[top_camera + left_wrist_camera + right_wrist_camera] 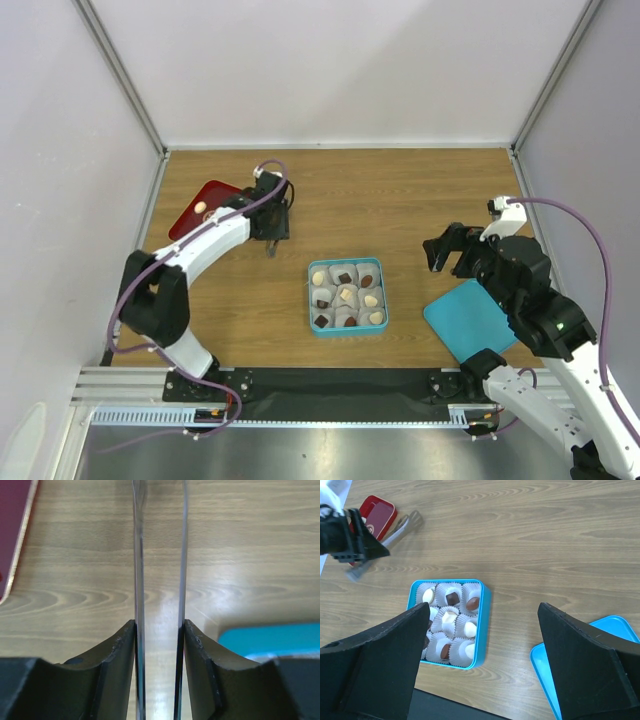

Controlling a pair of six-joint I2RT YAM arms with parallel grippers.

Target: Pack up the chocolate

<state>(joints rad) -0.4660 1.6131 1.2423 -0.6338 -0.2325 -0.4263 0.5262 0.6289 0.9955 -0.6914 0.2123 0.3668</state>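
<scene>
Several chocolates, dark and cream, sit in white paper cups in the open blue box (346,296) (484,600) at the table's middle. One cream chocolate (203,207) lies on the red tray (190,215). My left gripper (271,222) (160,622) is just right of the tray, shut on thin metal tongs (270,246) (183,570). The two blades run between its fingers with nothing showing between them; their tips are out of the left wrist view. My right gripper (455,250) (484,607) hangs open right of the box, holding nothing.
The box's blue lid (468,318) (616,628) lies flat at the right, under the right arm. The red tray (377,511) sits at the back left by the enclosure wall. Bare wood lies behind the box.
</scene>
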